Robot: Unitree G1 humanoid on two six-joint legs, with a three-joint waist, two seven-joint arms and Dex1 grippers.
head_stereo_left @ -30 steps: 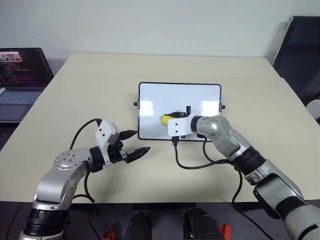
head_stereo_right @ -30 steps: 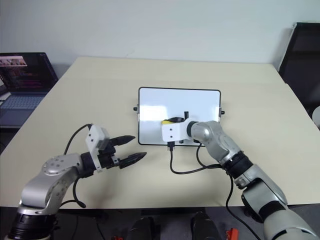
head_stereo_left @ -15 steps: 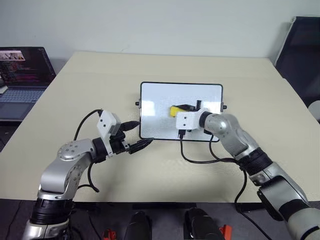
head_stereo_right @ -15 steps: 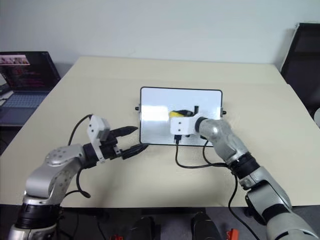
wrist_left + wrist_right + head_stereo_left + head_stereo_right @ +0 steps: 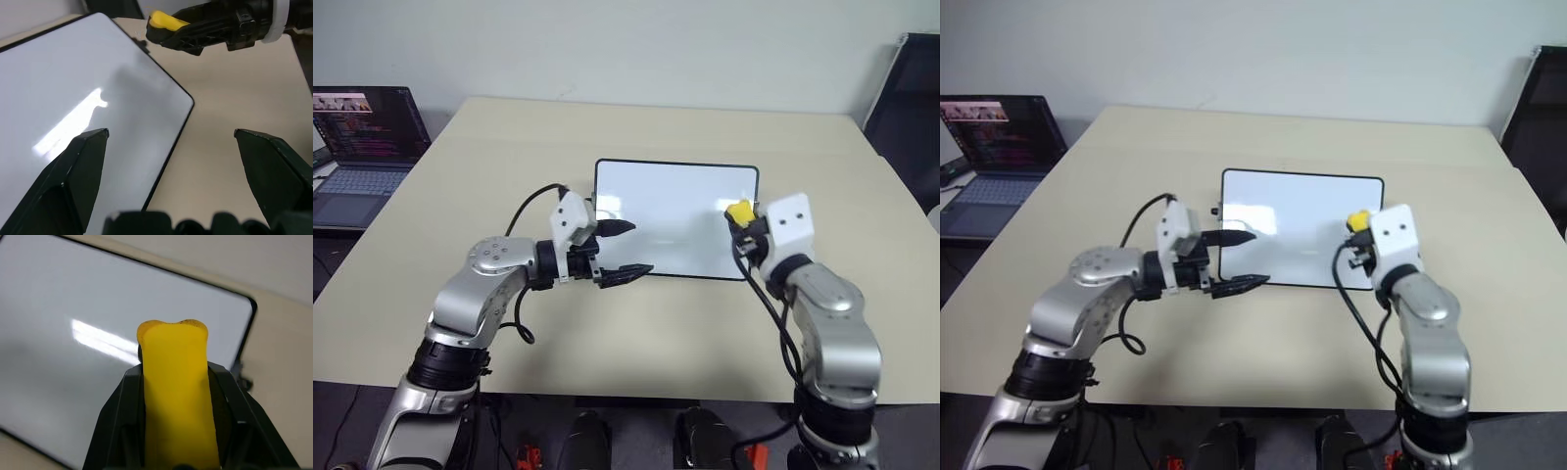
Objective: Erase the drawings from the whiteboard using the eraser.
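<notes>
Right tool (image 5: 741, 217) pinches the eraser (image 5: 176, 396), hiding its sides

Each arm is built of rounded silver-grey metallic shells joined by black collar segments. A white rectangular housing sits directly behind each pincer, with small dark screw holes visible on the right arm's housing. The left gripper (image 5: 619, 250) and right gripper (image 5: 740, 221) each carry two black fingers (image 5: 73, 176) of tapered, pointed form, with faceted faces. A black cable loops from behind each white housing back along the forearm.
</notes>
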